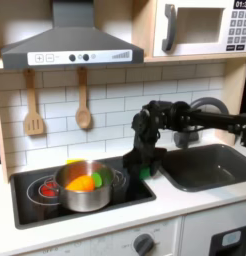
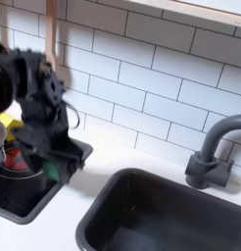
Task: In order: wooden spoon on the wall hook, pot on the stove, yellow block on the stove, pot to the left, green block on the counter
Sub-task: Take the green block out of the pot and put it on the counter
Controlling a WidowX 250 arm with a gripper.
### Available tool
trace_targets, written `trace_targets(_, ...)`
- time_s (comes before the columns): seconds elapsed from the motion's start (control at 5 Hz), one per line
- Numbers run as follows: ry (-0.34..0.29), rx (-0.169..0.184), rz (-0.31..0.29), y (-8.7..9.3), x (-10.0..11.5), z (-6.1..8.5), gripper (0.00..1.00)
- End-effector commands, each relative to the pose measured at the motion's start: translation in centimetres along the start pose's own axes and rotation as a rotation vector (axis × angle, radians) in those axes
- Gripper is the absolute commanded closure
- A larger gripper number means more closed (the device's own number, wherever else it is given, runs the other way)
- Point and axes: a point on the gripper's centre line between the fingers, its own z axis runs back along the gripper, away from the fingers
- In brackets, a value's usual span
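The hand (image 1: 144,170) hangs low at the stove's (image 1: 35,210) right edge, seemingly pinching the green block (image 2: 52,169), though blur hides the jaws. A loose pinch may drop it onto the stove short of the white bench (image 1: 195,200). The pot (image 1: 83,186) holds orange and green pieces; the wooden spoon (image 1: 83,105) hangs on the white-tiled wall.
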Motion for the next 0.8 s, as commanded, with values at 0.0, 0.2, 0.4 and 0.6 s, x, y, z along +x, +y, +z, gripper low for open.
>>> trace_targets(0.0, 0.035, 0.021, -0.007, 0.1, -0.2, -0.4, 0.00)
trace_targets(0.2, 0.042, 0.017, 0.017, 0.5, -1.1, 0.6, 0.00)
trace_targets(0.4, 0.016, 0.019, 0.010, 0.3, -1.1, 1.6, 0.00)
trace_targets(0.6, -0.025, 0.026, -0.008, 0.0, -1.0, 3.9, 0.00)
